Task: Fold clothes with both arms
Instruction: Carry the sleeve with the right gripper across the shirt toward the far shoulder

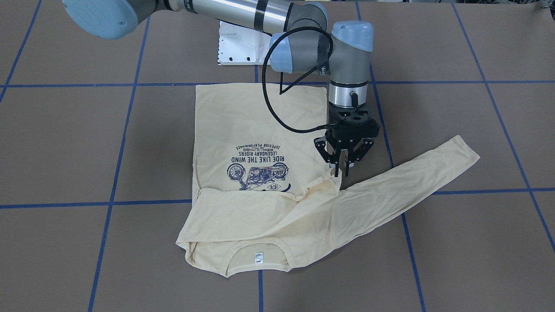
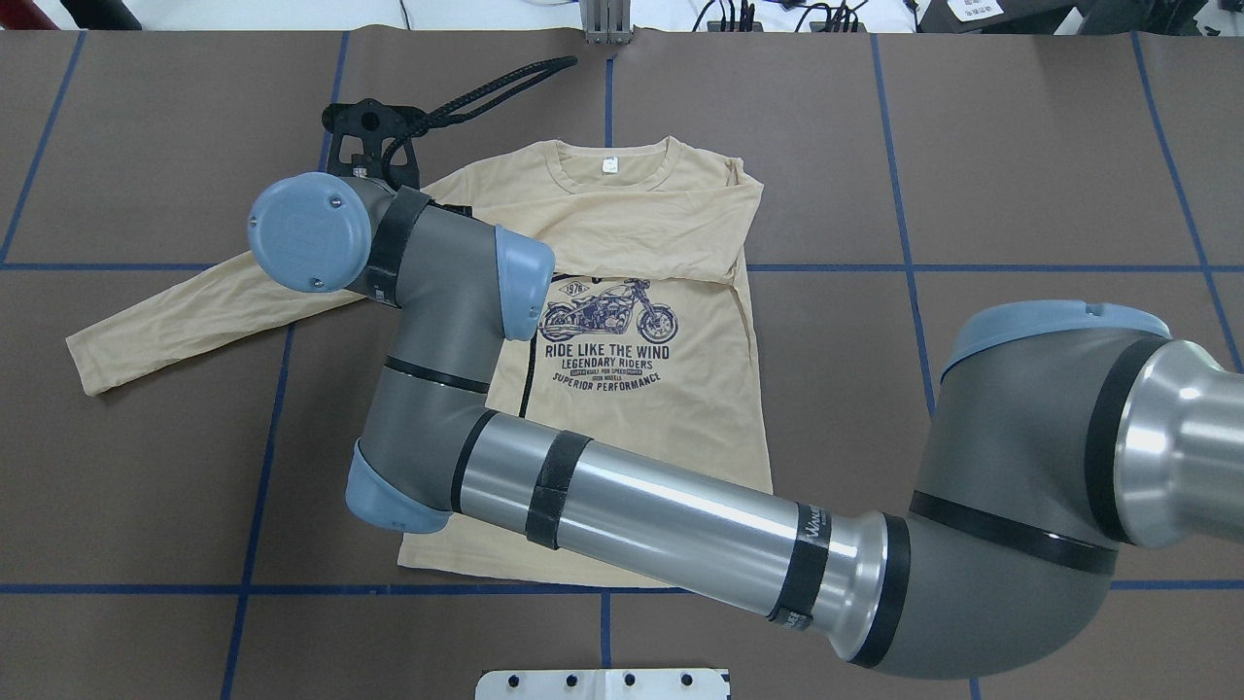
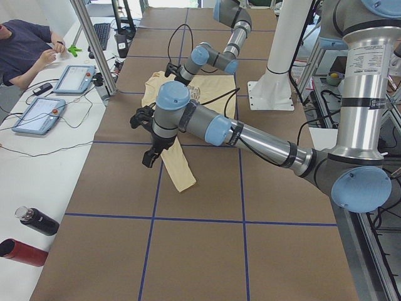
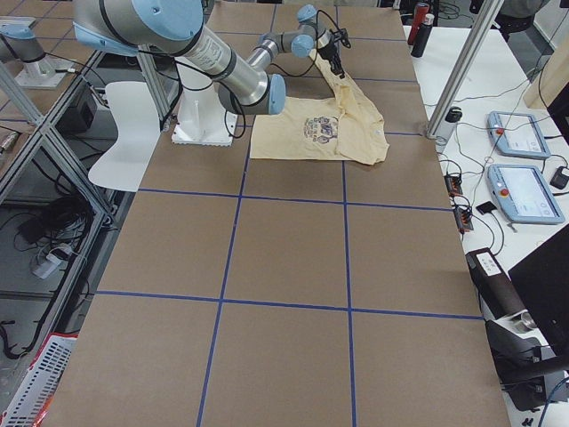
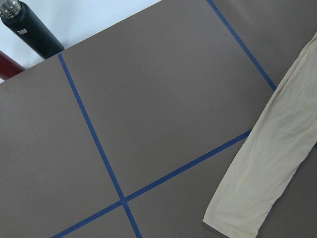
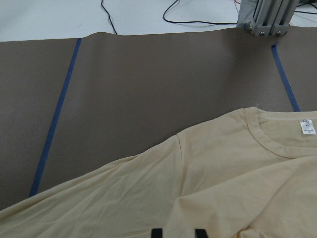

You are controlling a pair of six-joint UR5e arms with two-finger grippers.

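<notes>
pale cream-yellow t-shirt (image 1: 260, 125) with navy motorcycle print (image 1: 259, 167), white neck label (image 1: 258, 258), brown table (image 1: 455, 130) with blue tape grid, grey-silver arms (image 2: 622, 496) with light blue caps

Brown table (image 1: 455, 242) w/ blue tape grid, T-shirt (image 1: 243, 130) flat on it
</notes>
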